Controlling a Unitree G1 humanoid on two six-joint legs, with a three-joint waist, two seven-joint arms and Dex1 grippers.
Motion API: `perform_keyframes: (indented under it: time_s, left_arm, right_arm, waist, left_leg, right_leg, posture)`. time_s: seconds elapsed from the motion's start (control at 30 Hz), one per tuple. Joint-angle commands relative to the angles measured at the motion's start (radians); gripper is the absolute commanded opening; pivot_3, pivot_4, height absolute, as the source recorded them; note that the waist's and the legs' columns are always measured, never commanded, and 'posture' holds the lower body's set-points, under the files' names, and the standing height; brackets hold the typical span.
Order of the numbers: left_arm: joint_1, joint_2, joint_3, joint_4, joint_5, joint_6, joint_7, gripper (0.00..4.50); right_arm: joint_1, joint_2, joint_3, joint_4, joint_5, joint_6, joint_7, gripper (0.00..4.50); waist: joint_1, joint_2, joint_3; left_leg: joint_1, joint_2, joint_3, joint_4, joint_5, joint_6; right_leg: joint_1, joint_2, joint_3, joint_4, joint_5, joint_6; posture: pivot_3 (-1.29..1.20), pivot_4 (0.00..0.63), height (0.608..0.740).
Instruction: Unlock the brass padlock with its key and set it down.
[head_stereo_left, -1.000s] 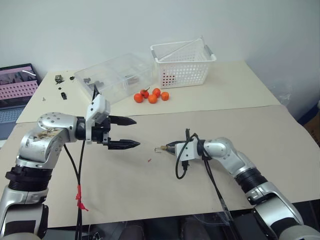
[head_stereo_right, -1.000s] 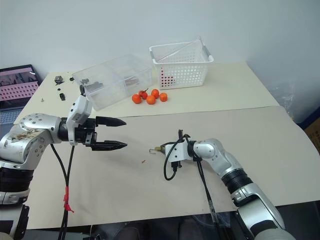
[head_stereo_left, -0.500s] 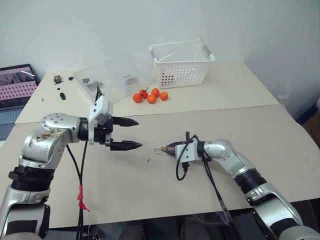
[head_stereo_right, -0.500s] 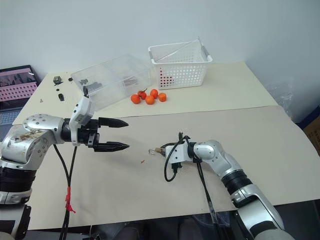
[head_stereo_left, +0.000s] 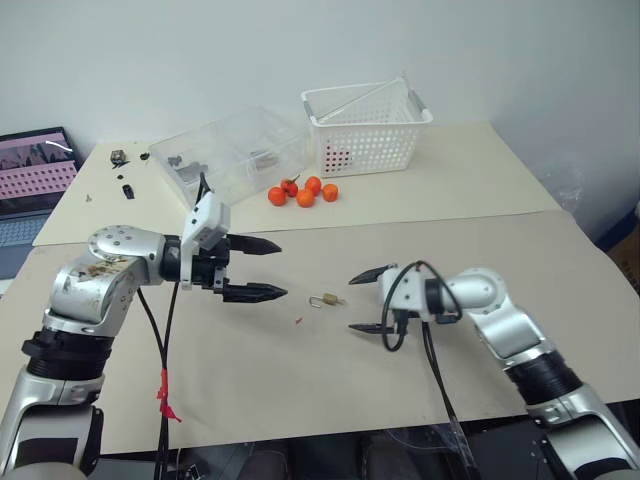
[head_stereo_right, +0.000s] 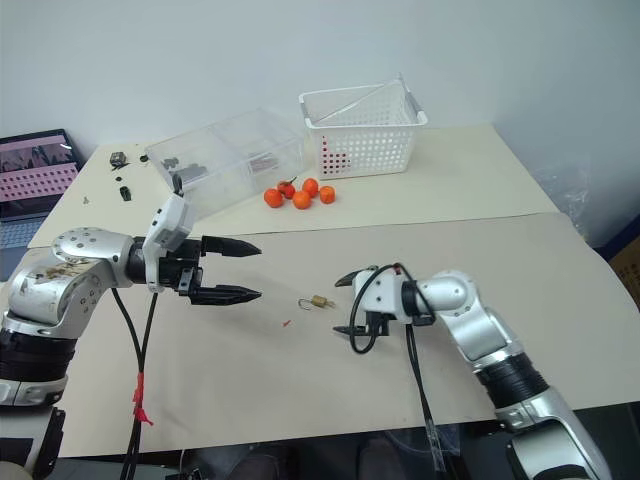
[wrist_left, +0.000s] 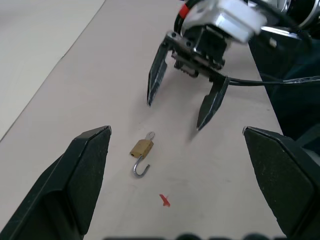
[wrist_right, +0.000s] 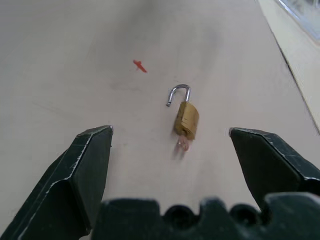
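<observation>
While the brass padlock (wrist_right: 186, 119) lies flat on the beige table cover (head_stereo_left: 480, 250), its silvery shackle (wrist_right: 179, 93) stands swung open, hooked free of the body at one end. A key (wrist_right: 182, 145) sticks out of the end of the body opposite the shackle. The lock rests between the two grippers, touching neither.

On one side, the right gripper (head_stereo_left: 369, 299) hangs just above the cover, its two black fingers spread wide and empty, pointing toward the padlock. On the other side, the left gripper (head_stereo_left: 262, 268) hovers higher, its fingers also spread wide with nothing between them, aimed across at the lock.

A small red speck (wrist_left: 164, 200) sits on the cover near the padlock, toward the near edge of the table. Farther back, a cluster of round orange fruits (head_stereo_left: 303, 192) lies just in front of a clear plastic box (head_stereo_left: 230, 150) and a white perforated basket (head_stereo_left: 365, 125). A laptop (head_stereo_left: 30, 180) stands open at the far left edge.
</observation>
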Motion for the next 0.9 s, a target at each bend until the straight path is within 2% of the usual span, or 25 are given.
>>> perform_keyframes:
  time_s: [0.03,0.17,0.3,0.47,0.63,0.77,0.9]
  left_arm:
    - [-0.010,0.005,0.003,0.001,-0.002,-0.007,-0.009,4.50]
    - [0.005,-0.018,0.013,0.010,0.002,-0.053,-0.004,4.50]
    - [0.068,-0.035,-0.067,0.044,0.183,-0.321,0.020,4.50]
    - [0.079,-0.093,-0.010,0.013,0.132,-0.242,0.110,4.50]
    - [0.067,-0.066,0.034,-0.016,0.111,-0.247,0.108,4.50]
    - [-0.017,-0.036,0.095,0.057,0.081,-0.203,0.107,4.50]
    - [-0.036,-0.025,0.093,0.074,0.081,-0.206,0.094,4.50]
  right_arm:
    - [0.010,-0.049,-0.079,-0.131,0.148,0.219,0.046,4.45]
    - [0.025,-0.098,-0.140,-0.223,0.254,0.338,0.071,4.45]
    - [0.066,-0.134,-0.218,-0.259,0.339,0.377,0.091,4.45]
    - [0.060,-0.176,-0.301,-0.236,0.413,0.453,0.083,4.45]
    - [0.025,-0.219,-0.351,-0.182,0.428,0.449,0.098,4.45]
    - [-0.027,-0.235,-0.384,-0.140,0.453,0.465,0.096,4.45]
    - [-0.038,-0.226,-0.371,-0.151,0.465,0.475,0.089,4.45]
  waist:
    - [0.003,0.000,0.000]
    - [0.007,0.000,0.000]
    - [0.019,0.000,0.000]
    - [0.025,0.000,0.000]
    - [0.025,0.000,0.000]
    - [0.022,0.000,0.000]
    - [0.019,0.000,0.000]
  left_leg:
    - [0.000,0.000,0.000,0.000,0.000,0.001]
    - [0.000,0.001,0.000,0.000,0.000,0.001]
    - [0.000,0.001,0.000,0.000,0.000,0.001]
    - [-0.002,0.002,0.001,0.001,-0.001,0.001]
    - [-0.001,0.002,0.002,0.001,-0.001,0.001]
    - [-0.001,0.003,0.002,0.001,-0.001,0.001]
    - [-0.001,0.003,0.003,0.000,-0.001,0.001]
  right_leg:
    - [0.000,0.000,0.000,0.000,0.000,0.000]
    - [0.000,0.001,0.000,0.000,0.000,0.000]
    - [0.000,0.000,0.000,-0.001,0.000,0.000]
    - [0.000,-0.001,0.000,-0.002,0.000,0.000]
    - [0.000,-0.001,0.000,-0.002,0.000,-0.001]
    - [0.000,0.000,0.000,-0.002,0.001,-0.001]
    - [0.000,0.000,0.000,-0.002,0.000,-0.001]
  posture:
    - [0.00,0.150,0.740]
    - [0.00,0.150,0.740]
    - [0.00,0.150,0.740]
    - [0.00,0.150,0.740]
    - [0.00,0.150,0.740]
    - [0.00,0.150,0.740]
    - [0.00,0.150,0.740]
